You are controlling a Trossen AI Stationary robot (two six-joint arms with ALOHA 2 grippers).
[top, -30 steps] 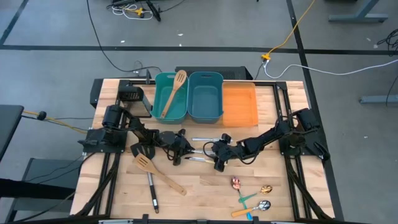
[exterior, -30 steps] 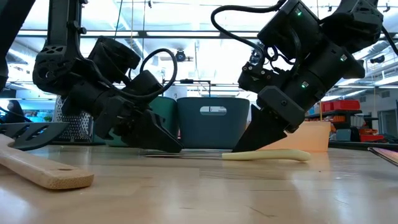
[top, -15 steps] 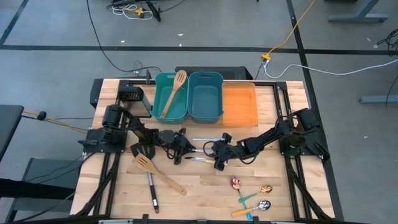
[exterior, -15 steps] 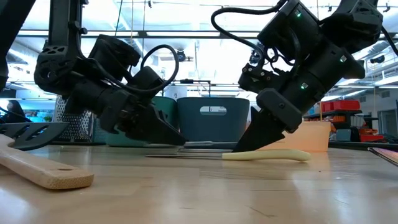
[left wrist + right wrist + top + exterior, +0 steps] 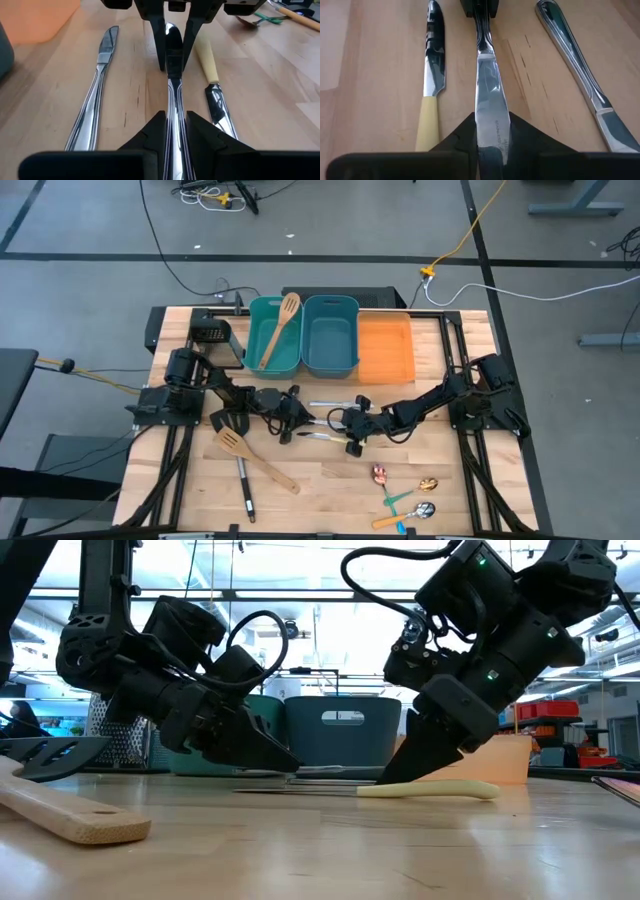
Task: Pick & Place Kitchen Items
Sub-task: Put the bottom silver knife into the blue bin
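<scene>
The middle silver knife (image 5: 487, 95) is held just off the worktop (image 5: 320, 480) near its centre, one of three knives side by side: a second silver knife (image 5: 97, 80) on the far side and a yellow-handled knife (image 5: 431, 85) on the near side. The left gripper (image 5: 175, 132) has its jaws closed on the handle end of the middle knife; the right gripper (image 5: 490, 135) has its jaws closed on the blade end, so both hold the same knife from opposite ends, fingertips down at the worktop. In the low view the two grippers meet low over the wood, the yellow handle lying just beside the right one. Left and nearer lie a black turner (image 5: 243, 480) and a wooden slotted spatula (image 5: 255, 460), crossing. Near the right front edge lie three small spoons (image 5: 405, 495) with coloured handles. At the far edge stand a teal bin (image 5: 255, 350) holding another wooden spatula (image 5: 280, 328), a blue-grey bin (image 5: 330, 335) and an orange bin (image 5: 385, 350).
</scene>
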